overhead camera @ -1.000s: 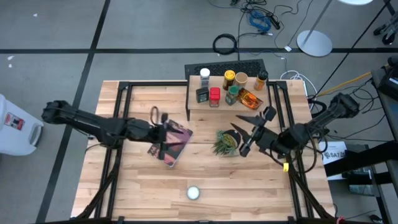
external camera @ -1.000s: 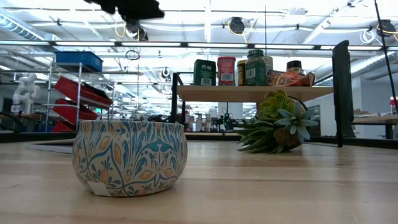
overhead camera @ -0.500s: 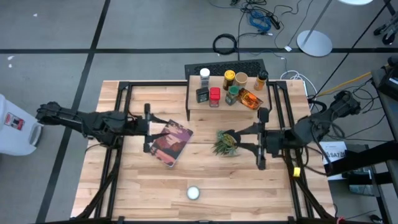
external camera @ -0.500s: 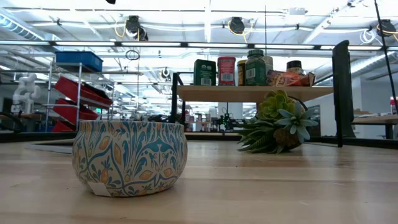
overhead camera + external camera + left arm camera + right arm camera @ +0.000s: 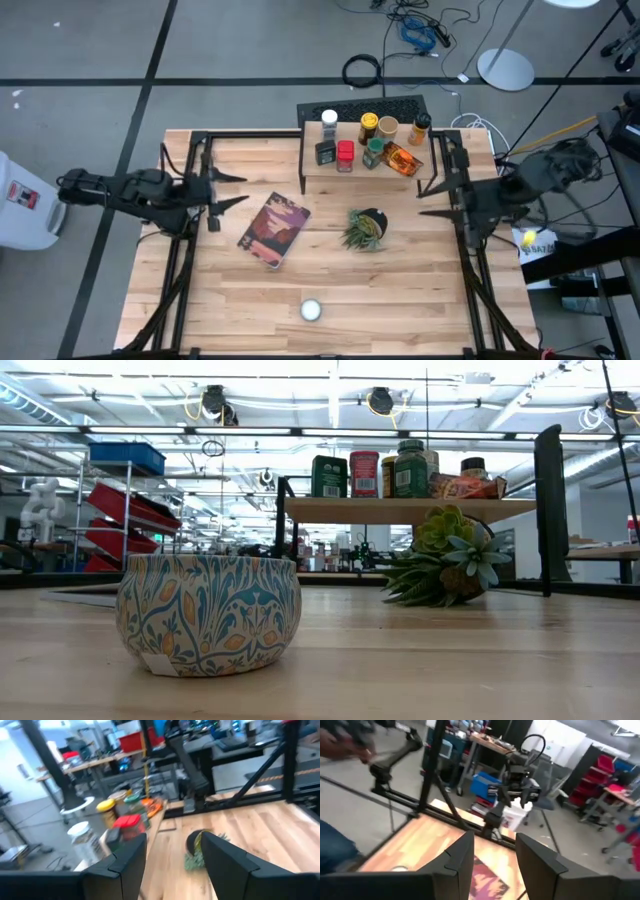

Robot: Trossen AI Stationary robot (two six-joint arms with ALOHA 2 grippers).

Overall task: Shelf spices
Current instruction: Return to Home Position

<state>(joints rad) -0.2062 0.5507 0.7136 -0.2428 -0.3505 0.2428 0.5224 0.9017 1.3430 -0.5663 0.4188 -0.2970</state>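
The spices stand on the shelf (image 5: 312, 168) at the table's far middle: a white-topped jar (image 5: 329, 120), yellow (image 5: 369, 123) and tan (image 5: 388, 127) tops, a dark tin (image 5: 325, 152), a red (image 5: 345, 155) and a green one (image 5: 373, 152), and an orange packet (image 5: 401, 159). The low view shows them in a row on the shelf (image 5: 400, 510). My left gripper (image 5: 236, 189) (image 5: 172, 865) hangs open and empty over the table's left part. My right gripper (image 5: 424, 203) (image 5: 495, 865) hangs open and empty at the right, pointing toward the table's middle.
A maroon picture book (image 5: 273, 229) lies flat left of centre. A potted plant (image 5: 364, 229) lies on its side in front of the shelf. A round patterned tin (image 5: 311, 310) (image 5: 208, 612) sits near the front edge. Black frame bars (image 5: 195, 150) run along both sides.
My left gripper has drawn back from over the book toward the table's left edge and risen. My right gripper has pulled away from the plant toward the right edge, risen, and turned, staying about level.
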